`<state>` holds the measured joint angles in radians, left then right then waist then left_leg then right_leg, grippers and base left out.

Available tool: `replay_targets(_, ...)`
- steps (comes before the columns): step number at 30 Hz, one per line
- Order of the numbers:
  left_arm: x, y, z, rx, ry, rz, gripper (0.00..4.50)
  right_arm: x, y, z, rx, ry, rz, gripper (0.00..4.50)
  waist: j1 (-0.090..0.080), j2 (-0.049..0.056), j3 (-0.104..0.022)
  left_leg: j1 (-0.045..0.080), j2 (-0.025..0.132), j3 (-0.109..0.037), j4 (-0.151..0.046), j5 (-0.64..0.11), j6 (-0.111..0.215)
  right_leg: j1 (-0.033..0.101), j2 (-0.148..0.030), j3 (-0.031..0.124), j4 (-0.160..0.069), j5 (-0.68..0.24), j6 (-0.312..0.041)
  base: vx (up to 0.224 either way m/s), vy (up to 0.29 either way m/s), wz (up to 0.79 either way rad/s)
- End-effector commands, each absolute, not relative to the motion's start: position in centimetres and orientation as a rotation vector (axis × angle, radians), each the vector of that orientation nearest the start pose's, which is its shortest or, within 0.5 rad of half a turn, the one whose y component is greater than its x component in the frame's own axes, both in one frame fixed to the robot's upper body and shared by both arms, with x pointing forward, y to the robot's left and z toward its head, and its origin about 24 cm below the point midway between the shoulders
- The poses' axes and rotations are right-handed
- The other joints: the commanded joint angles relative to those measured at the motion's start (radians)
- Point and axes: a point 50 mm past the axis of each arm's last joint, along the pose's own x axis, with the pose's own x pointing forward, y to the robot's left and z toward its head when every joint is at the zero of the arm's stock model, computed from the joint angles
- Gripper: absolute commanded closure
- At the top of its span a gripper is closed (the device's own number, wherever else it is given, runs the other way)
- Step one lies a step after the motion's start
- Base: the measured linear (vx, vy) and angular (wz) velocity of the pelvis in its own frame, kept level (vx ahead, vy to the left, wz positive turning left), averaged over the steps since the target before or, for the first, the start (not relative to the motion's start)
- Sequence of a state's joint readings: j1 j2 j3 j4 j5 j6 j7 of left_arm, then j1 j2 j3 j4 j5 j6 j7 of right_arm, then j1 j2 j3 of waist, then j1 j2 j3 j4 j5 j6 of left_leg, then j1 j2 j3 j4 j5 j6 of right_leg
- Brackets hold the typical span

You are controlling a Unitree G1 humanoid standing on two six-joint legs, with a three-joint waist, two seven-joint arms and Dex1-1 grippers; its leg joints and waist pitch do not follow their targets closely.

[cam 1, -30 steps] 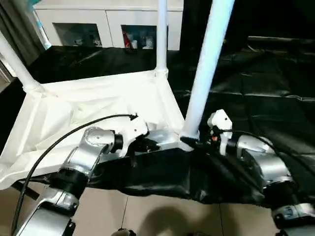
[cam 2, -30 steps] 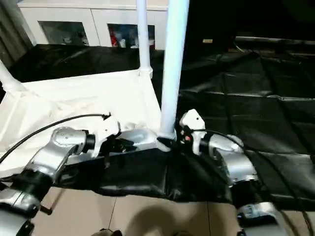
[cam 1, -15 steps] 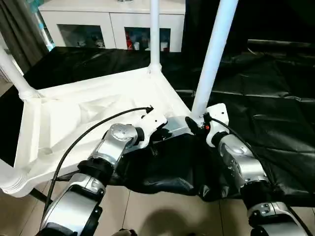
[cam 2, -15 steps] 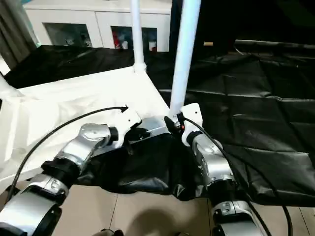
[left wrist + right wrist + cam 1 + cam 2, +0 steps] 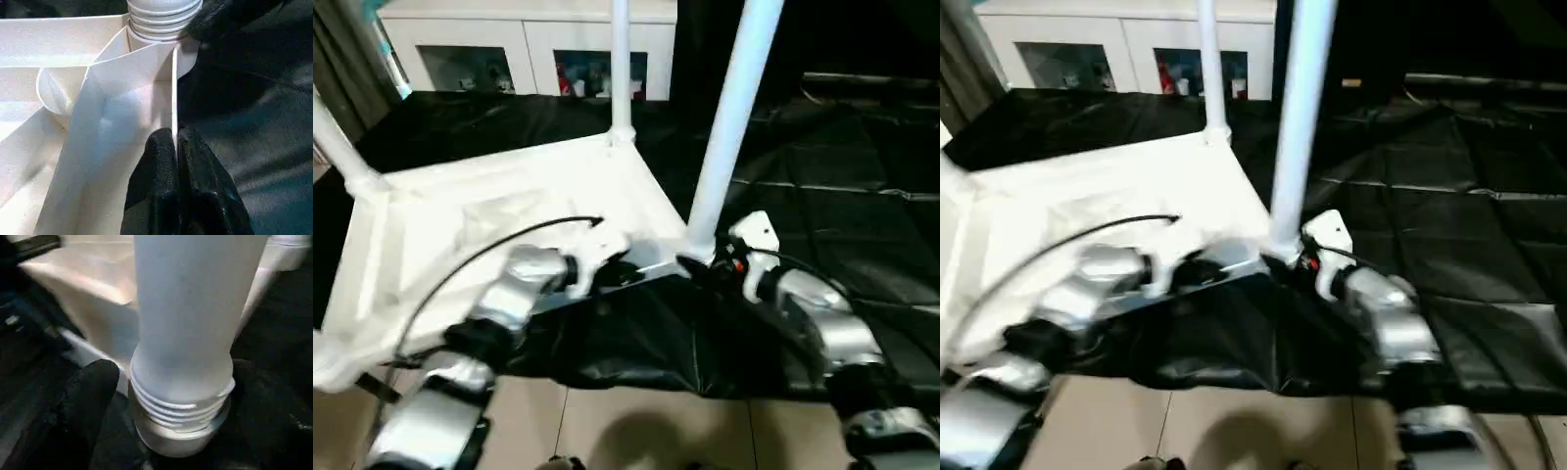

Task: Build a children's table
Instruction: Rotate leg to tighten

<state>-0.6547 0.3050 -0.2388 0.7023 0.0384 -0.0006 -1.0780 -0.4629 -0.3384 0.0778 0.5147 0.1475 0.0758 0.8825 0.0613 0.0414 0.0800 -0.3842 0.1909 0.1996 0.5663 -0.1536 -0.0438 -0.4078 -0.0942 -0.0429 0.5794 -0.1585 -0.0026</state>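
Four legs stand up from the table top (image 5: 499, 211), which I see lying upside down on the black sheet (image 5: 822, 157), ribbed underside up. One leg (image 5: 620, 59) rises from the far corner, one (image 5: 337, 147) from each of the two corners on my left, and the nearest leg (image 5: 729, 117) stands in the corner socket between my two arms. A white cabinet (image 5: 524, 44) with glass doors stands behind the sheet.

My left pincer (image 5: 176, 142) is pressed together on the thin outer wall (image 5: 174, 88) of the top, just along from that near socket; its two black fingers (image 5: 159, 161) pinch the wall from either side. In the left wrist view the leg's ribbed end (image 5: 164, 14) sits in the socket ahead of the fingers.

My right pincer (image 5: 161, 431) is at the base of the nearest leg, its fingers (image 5: 93, 401) spread to either side of the ribbed collar (image 5: 178, 401). I cannot tell whether they touch the leg or merely flank it.
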Motion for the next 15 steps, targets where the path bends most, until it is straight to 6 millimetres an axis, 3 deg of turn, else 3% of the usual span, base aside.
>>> replay_targets(1, 32.5, 12.5, 5.6, 0.403, 0.329, -1.306, 4.5, 31.1, -15.7, 5.3, -0.163, 0.238, 1.02, 0.58, 0.01, -0.02, -0.076, 0.013, 0.035, -0.009, -0.056, -0.211, 0.095, 0.044, -0.048, 0.027, -0.057, -0.214, -0.24, 0.052, -0.036, 0.01)
replay_targets(5, 32.0, 13.0, 6.0, 0.376, 0.331, -1.365, 4.5, 31.0, -15.8, 5.5, -0.179, 0.233, 1.063, 0.58, 0.014, -0.017, -0.083, 0.009, 0.035, -0.008, -0.046, -0.125, 0.12, 0.047, -0.04, 0.023, -0.036, -0.067, -0.278, 0.013, -0.009, 0.0)
replay_targets(6, 31.8, 13.3, 6.1, 0.363, 0.337, -1.393, 4.5, 31.0, -15.9, 5.6, -0.187, 0.229, 1.08, 0.58, 0.017, -0.021, -0.087, 0.01, 0.036, -0.007, -0.042, -0.107, 0.128, 0.047, -0.042, 0.024, -0.029, -0.028, -0.29, 0.0, 0.0, 0.0)
replay_targets(7, 31.6, 13.6, 6.4, 0.354, 0.341, -1.417, 4.5, 31.0, -15.9, 5.8, -0.195, 0.224, 1.098, 0.58, 0.021, -0.018, -0.086, 0.01, 0.036, -0.005, -0.04, -0.096, 0.139, 0.043, -0.039, 0.023, -0.027, -0.009, -0.295, 0.0, 0.0, 0.0)
replay_targets(9, 31.3, 14.0, 6.7, 0.338, 0.343, -1.45, 4.5, 31.1, -15.9, 6.0, -0.203, 0.214, 1.123, 0.58, 0.023, -0.017, -0.083, 0.011, 0.038, -0.005, -0.042, -0.119, 0.14, 0.041, -0.04, 0.023, -0.03, -0.04, -0.295, 0.0, 0.0, 0.0)
replay_targets(12, 31.3, 14.2, 6.9, 0.333, 0.349, -1.454, 4.5, 31.2, -15.8, 6.2, -0.205, 0.215, 1.15, 0.58, 0.023, -0.019, -0.074, 0.013, 0.039, -0.006, -0.049, -0.188, 0.105, 0.038, -0.041, 0.025, -0.04, -0.16, -0.271, 0.0, 0.0, 0.0)
replay_targets(15, 31.4, 14.3, 6.9, 0.332, 0.347, -1.451, 4.5, 31.2, -15.7, 6.2, -0.207, 0.219, 1.173, 0.58, 0.023, -0.022, -0.072, 0.015, 0.039, -0.006, -0.051, -0.214, 0.084, 0.037, -0.043, 0.028, -0.046, -0.216, -0.254, 0.0, 0.0, 0.0)
